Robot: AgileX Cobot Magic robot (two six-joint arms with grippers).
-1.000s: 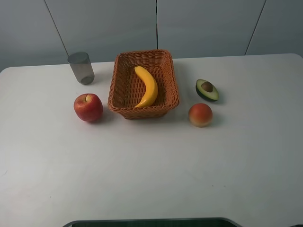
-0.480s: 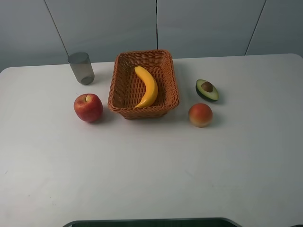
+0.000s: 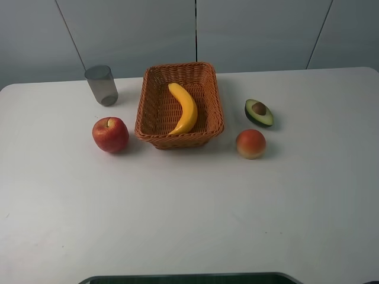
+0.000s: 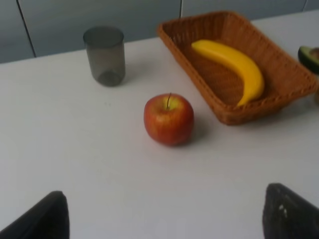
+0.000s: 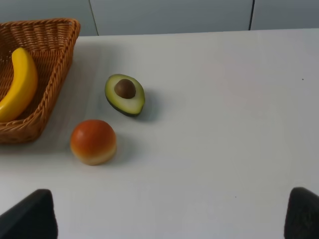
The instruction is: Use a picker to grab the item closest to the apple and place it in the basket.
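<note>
Both claws are hanging wide open, the left claw point(image 4: 164, 219) facing the apple point(image 4: 169, 119), cup point(image 4: 104, 56) beyond.

High view: looks down on whole table point(image 3: 189, 213). Left wrist: low, oblique, near apple point(image 4: 169, 119). Right wrist: low, near avocado point(image 5: 124, 94). All share basket point(image 3: 153, 112).

Bright, even light with soft shadows; the wrist views are slightly blurred.
</note>
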